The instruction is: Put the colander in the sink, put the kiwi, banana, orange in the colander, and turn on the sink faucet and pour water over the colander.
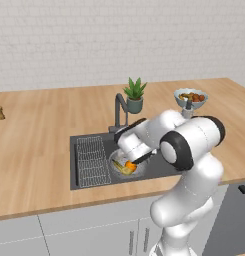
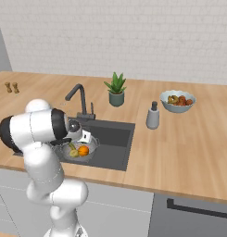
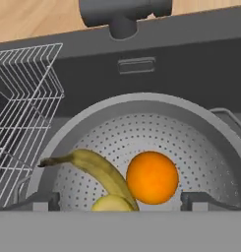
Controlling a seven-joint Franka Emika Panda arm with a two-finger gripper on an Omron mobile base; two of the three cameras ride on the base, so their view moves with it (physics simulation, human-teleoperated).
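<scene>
Three fruits lay in the colander (image 3: 141,128): orange (image 3: 152,177), banana (image 3: 100,170) and kiwi (image 3: 112,203), touching. It sat in the sink (image 3: 191,64) right of the wire rack (image 3: 23,113), likely under the faucet (image 1: 120,107) for rinsing. Above, the gripper (image 3: 120,201) stood spread, empty.

The arm (image 1: 186,150) folds forward and down, claw (image 3: 120,201) low, its two fingers (image 3: 43,201) spread wide, gripping nothing.
</scene>
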